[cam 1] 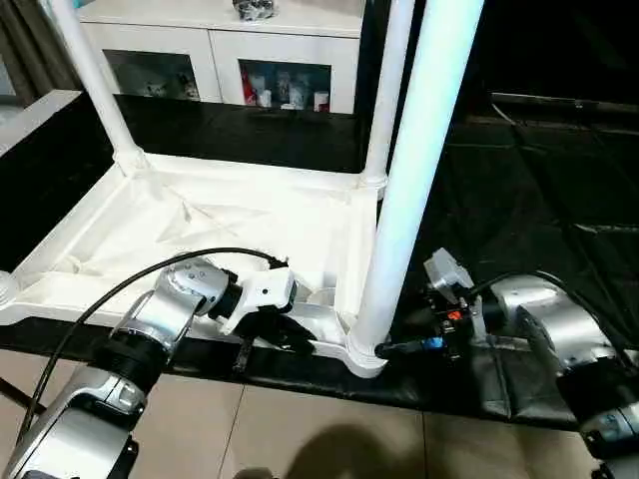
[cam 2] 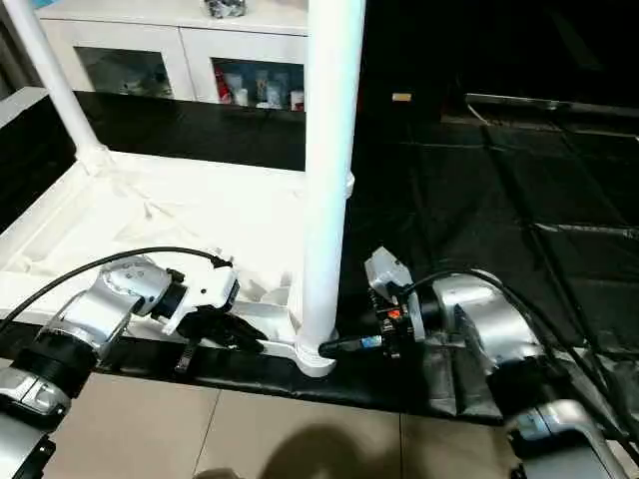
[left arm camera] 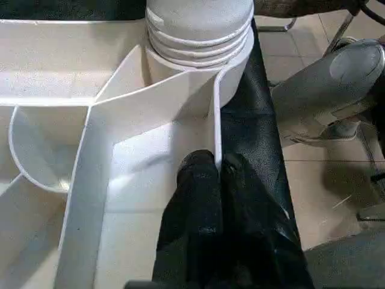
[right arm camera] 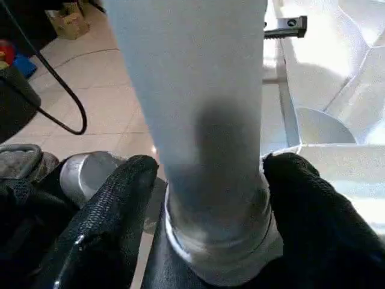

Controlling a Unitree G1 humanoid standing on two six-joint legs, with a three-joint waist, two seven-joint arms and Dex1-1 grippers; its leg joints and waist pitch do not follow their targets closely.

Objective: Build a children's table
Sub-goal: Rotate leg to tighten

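The white table top (cam 1: 240, 225) lies upside down on a black mat, ribbed underside up. Three white legs stand in corner sockets: far left (cam 1: 95, 80), far right (cam 1: 384, 90) and near right (cam 1: 414, 180). The near left socket (cam 1: 5, 289) holds no leg. My left gripper (cam 1: 285, 334) is shut on the top's thin near rim, next to the near right corner; in the left wrist view its fingers (left arm camera: 195, 198) pinch that rim wall. My right gripper (cam 1: 384, 349) is shut on the base of the near right leg, with black fingers (right arm camera: 114, 205) pressed on either side of it.
A white cabinet with glass doors (cam 1: 220, 55) stands behind the table top. The black mat (cam 1: 519, 180) spreads far to the right. Tiled floor (cam 1: 300, 429) lies in front of the mat's near edge. A black cable (cam 1: 150, 269) arcs over my left forearm.
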